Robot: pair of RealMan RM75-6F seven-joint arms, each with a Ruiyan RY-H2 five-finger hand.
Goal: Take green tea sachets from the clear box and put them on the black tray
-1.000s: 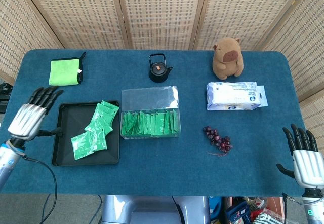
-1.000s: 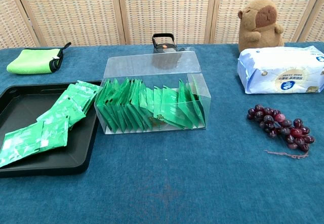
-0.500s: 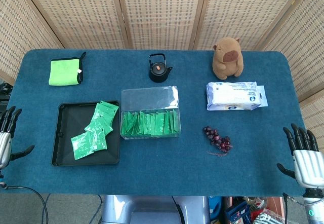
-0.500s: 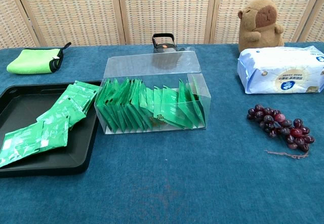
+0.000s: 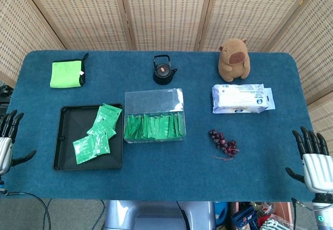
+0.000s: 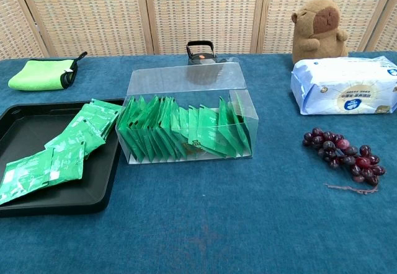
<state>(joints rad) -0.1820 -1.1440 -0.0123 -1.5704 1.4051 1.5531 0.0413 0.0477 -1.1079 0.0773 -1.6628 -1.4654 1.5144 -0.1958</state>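
Observation:
A clear box [image 5: 154, 116] [image 6: 187, 120] stands mid-table with a row of green tea sachets [image 5: 154, 126] [image 6: 183, 132] upright inside. To its left lies the black tray [image 5: 65, 136] [image 6: 25, 131] with several green sachets [image 5: 97, 134] [image 6: 61, 150] spread on it. My left hand [image 5: 6, 141] hangs off the table's left edge, fingers apart and empty. My right hand [image 5: 314, 163] sits off the front right corner, fingers spread, holding nothing. Neither hand shows in the chest view.
A green cloth [image 5: 67, 73] lies at the back left, a black teapot [image 5: 163, 70] behind the box. A capybara toy [image 5: 233, 59], a wipes pack [image 5: 241, 98] and a grape bunch [image 5: 224, 142] occupy the right side.
My left hand drew back from beside the tray to off the table's left edge, then stayed there. The right hand has barely moved.

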